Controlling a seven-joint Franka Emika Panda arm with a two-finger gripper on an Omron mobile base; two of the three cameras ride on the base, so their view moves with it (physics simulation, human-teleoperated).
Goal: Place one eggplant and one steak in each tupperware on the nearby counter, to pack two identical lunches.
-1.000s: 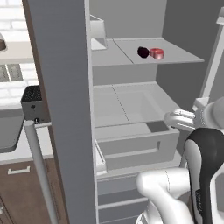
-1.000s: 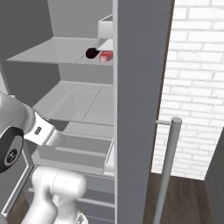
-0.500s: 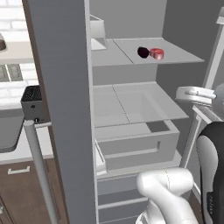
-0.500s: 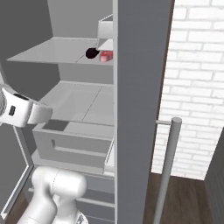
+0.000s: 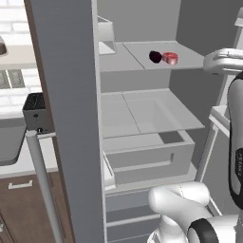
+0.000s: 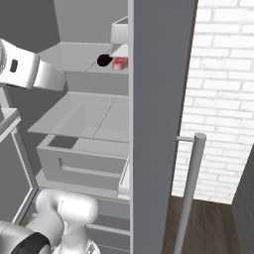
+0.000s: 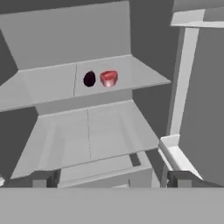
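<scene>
Dark eggplant (image 7: 89, 78) beside pink steak (image 7: 108, 78), far beyond spread, empty fingers (image 7: 41, 178).

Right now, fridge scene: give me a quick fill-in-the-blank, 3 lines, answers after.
1. The dark eggplant and the pink-red steak lie side by side on the ____ fridge shelf.
2. The gripper jaws stand ____, holding nothing.
3. In the hand view, the steak lies to the ____ of the eggplant.

Answers: upper; open; right

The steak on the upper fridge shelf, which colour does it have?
Pink-red. The steak shows best in the hand view, beside the near-black eggplant.
</scene>
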